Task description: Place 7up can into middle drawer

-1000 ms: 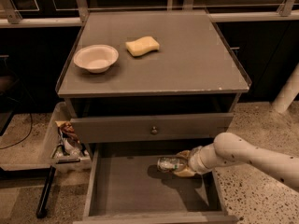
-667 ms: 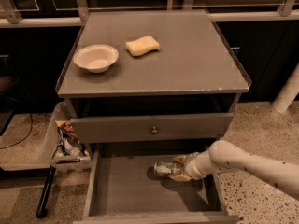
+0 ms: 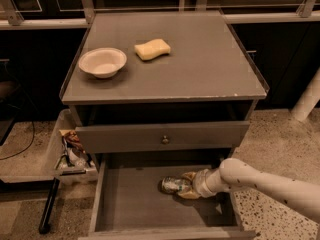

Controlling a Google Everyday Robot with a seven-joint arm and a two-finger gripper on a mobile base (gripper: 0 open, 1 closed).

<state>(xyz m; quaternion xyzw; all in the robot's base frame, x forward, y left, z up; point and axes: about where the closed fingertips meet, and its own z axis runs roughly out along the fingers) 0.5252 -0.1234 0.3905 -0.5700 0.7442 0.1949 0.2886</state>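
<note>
The 7up can (image 3: 174,185) is on its side in the open middle drawer (image 3: 135,199), near its centre-right. My gripper (image 3: 186,186) reaches in from the right on a white arm, and its tan fingers (image 3: 190,176) sit above and below the can's right end, shut on it. The can's right end is hidden by the gripper. I cannot tell whether the can rests on the drawer floor or hangs just above it.
A grey drawer front with a small round knob (image 3: 164,139) is above the open drawer. On the cabinet top are a white bowl (image 3: 102,62) and a yellow sponge (image 3: 152,49). A bin of clutter (image 3: 72,151) stands at the cabinet's left.
My gripper has carried the can leftward and a little lower in the open drawer, with more of the arm reaching in from the right.
</note>
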